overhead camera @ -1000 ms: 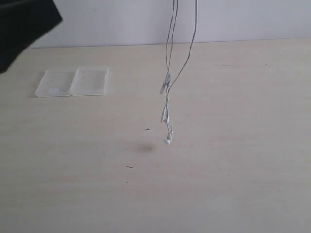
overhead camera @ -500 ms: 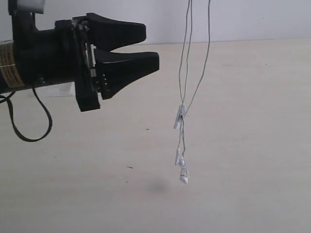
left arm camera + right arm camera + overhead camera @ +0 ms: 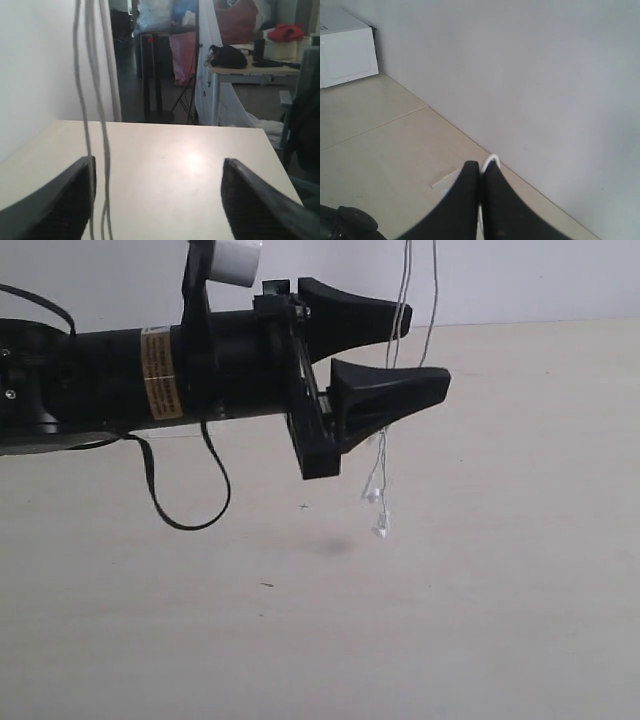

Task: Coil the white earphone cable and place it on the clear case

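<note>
While the thin white earphone cable (image 3: 381, 528) hangs between the wide-spread, black tapered jaws of the left gripper (image 3: 428, 348), the right gripper (image 3: 481, 167) is clamped on its loop.

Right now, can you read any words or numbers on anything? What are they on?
Nothing here can be read.
Orange sticker on the left arm: it has dark printed lines, but they are too small and blurred to read.
White earphone cable: no writing shows on it.
</note>
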You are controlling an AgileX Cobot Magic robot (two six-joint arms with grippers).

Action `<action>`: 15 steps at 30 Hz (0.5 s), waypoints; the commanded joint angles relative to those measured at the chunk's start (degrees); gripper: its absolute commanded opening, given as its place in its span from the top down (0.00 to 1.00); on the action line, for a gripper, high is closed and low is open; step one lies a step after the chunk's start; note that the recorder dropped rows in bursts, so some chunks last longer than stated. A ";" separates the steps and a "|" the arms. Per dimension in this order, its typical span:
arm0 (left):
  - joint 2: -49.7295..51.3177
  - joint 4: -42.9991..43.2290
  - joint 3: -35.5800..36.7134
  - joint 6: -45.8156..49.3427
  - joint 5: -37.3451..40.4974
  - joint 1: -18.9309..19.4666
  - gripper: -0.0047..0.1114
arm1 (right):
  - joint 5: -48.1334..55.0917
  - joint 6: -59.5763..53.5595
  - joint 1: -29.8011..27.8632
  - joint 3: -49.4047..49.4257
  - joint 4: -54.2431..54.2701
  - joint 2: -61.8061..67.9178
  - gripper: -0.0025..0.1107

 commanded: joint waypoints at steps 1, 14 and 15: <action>1.96 -5.53 -1.75 0.81 0.91 -0.33 0.37 | 0.08 -0.32 0.18 -0.41 -0.28 0.22 0.98; 7.03 -5.21 -7.21 0.55 2.47 -3.58 0.38 | 0.45 -0.32 0.18 -0.41 -0.39 0.22 0.98; 7.03 -4.51 -7.21 0.56 2.47 -3.58 0.38 | 0.45 -0.32 0.18 -0.41 -0.39 0.22 0.98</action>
